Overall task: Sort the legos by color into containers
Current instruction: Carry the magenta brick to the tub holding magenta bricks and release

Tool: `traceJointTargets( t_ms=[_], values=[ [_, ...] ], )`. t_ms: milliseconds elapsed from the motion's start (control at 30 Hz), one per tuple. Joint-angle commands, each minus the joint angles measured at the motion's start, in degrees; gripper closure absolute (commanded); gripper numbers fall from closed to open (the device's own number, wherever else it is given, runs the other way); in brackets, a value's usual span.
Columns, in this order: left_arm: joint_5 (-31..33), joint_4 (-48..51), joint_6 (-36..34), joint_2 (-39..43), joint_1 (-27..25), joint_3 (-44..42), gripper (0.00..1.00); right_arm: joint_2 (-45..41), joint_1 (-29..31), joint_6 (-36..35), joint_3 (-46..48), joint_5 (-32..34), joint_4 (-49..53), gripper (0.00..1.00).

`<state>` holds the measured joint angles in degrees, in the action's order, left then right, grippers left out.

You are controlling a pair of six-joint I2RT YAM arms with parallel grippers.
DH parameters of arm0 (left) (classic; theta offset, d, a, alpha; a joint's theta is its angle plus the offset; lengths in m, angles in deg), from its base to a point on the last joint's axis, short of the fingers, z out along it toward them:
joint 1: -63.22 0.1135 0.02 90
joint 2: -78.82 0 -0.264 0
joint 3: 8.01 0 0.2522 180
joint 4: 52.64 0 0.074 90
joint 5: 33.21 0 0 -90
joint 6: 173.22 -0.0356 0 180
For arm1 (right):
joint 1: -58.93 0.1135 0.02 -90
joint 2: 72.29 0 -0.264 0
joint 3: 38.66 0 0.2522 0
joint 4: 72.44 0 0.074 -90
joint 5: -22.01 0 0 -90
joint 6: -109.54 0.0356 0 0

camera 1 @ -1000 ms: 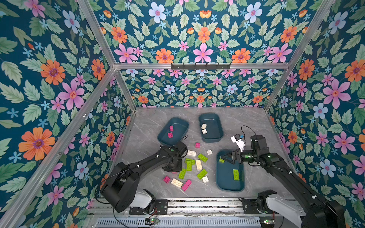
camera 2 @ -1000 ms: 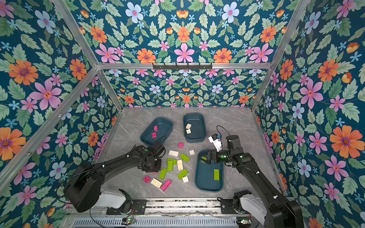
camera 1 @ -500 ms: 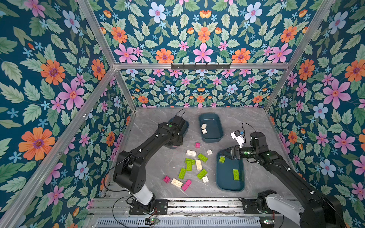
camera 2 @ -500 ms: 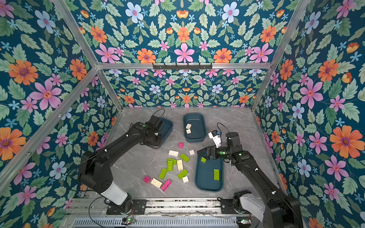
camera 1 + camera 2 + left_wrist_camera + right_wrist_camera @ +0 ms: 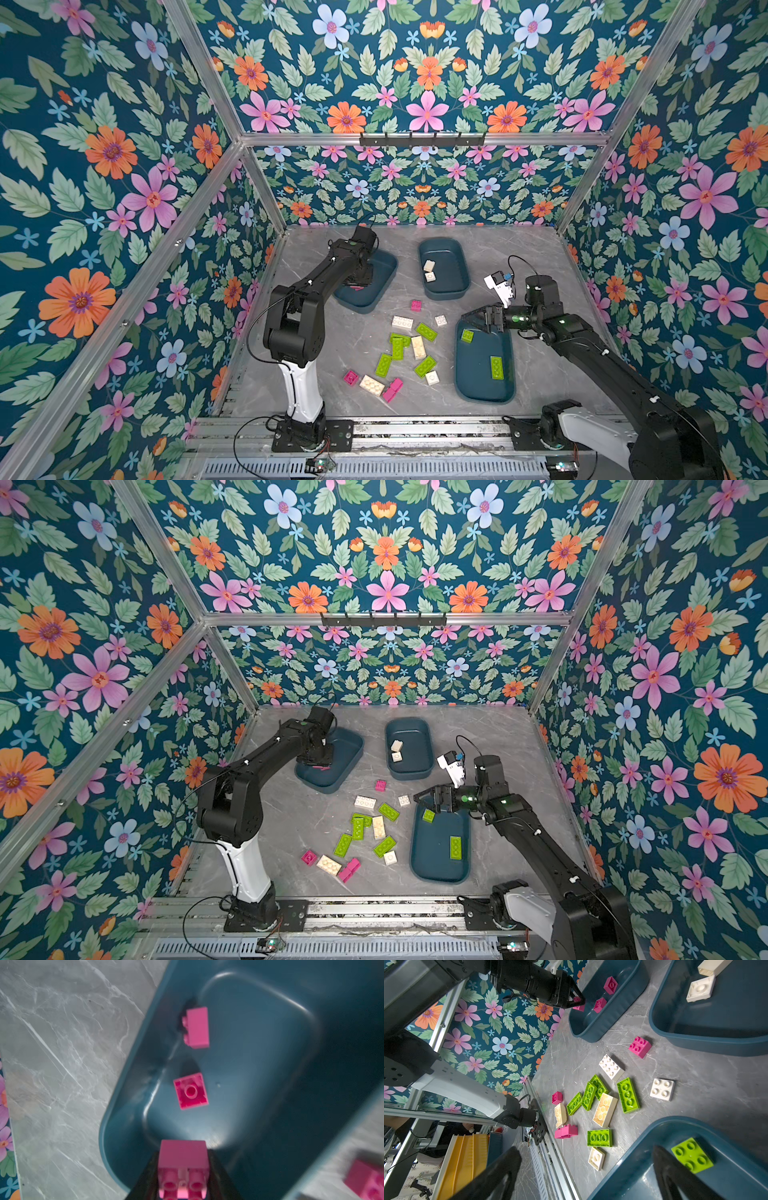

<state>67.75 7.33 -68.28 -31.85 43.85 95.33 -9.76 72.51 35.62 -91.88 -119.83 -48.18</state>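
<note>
Peering past the left arm [image 5: 316, 274], I lose much of the leftmost tub [image 5: 384, 266] in both top views, and the left gripper [image 5: 358, 283] is mostly hidden there. Its blurred wrist view shows narrow jaws pinching a pink brick [image 5: 182, 1155], cut off by the frame edge, over that tub. The right gripper [image 5: 471, 319] gapes wide, empty, above the rightmost tub [image 5: 478, 386]; loose legos [image 5: 417, 347] lie lower centre, between the tubs

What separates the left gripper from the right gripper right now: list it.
The left gripper is closed on a pink brick; the right gripper is wide open and empty. The left gripper hangs over the pink-brick tub; the right gripper hangs at the edge of the green-brick tub. Both are black, each at a teal tub.
</note>
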Motion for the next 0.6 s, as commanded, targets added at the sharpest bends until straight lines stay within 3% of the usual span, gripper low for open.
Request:
traceJointTargets(
  t_ms=[0, 200, 333, 567],
  values=[
    [2.2, -0.1, -1.4, -1.3, 0.0, 0.9, 0.55, 0.1, 0.0, -0.7, 0.0, 0.3, -0.7, 0.01],
    [3.8, 1.9, -1.4, -0.8, 0.2, 1.3, 0.35, 0.2, 0.1, -1.5, 0.0, 0.6, 0.2, 0.01],
    [1.4, 4.2, 0.5, 3.0, 0.1, -1.1, 0.32, 0.6, 0.0, -1.6, -0.2, 0.6, 0.0, 0.01],
    [-4.0, 6.3, 6.0, 16.4, -0.7, -14.1, 0.29, 0.5, 0.1, -1.3, 0.2, -0.8, -0.1, 0.01]
  ],
)
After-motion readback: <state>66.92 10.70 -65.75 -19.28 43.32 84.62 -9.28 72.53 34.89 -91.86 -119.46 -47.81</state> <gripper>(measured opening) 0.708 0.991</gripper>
